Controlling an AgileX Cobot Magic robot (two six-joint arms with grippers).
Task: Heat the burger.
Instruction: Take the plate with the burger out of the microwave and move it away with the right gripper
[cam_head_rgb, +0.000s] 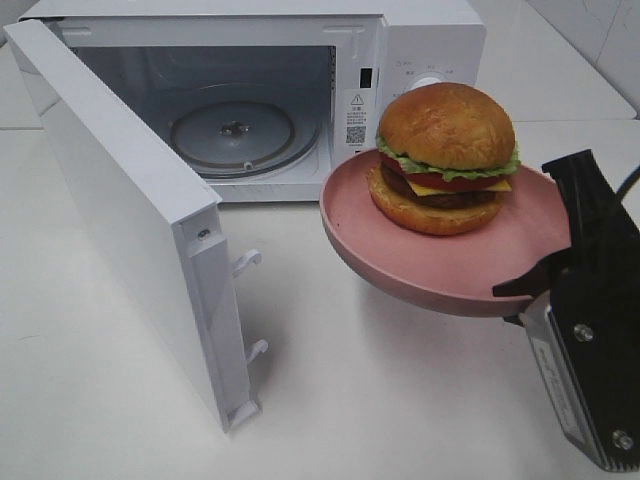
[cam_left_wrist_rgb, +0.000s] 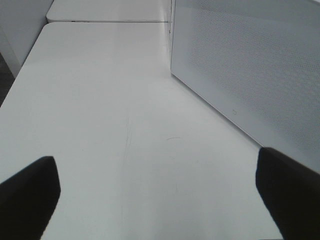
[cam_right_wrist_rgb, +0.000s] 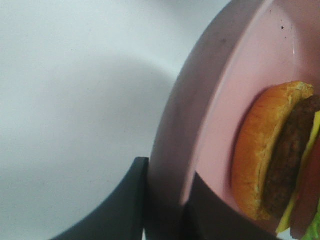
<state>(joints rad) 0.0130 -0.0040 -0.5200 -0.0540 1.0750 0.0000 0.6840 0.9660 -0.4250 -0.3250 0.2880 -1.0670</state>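
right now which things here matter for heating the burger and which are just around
Part of the job:
- burger, on the plate
- pink plate, held off the table by its rim
- right claw, shut on the plate
- microwave, door open, turntable bare

Just around:
- left claw, open over the table
- white table

looks like a lab-style mock kitchen setup: plain white table (cam_head_rgb: 400, 400), white tiled wall (cam_head_rgb: 600, 40) behind, no clutter. white microwave (cam_head_rgb: 420, 40) with its door (cam_head_rgb: 130, 220) swung open and glass turntable (cam_head_rgb: 235, 135) inside, sitting just beyond the right gripper (cam_head_rgb: 530, 290). robot arm hardware in shot, so a test bench, not a home.
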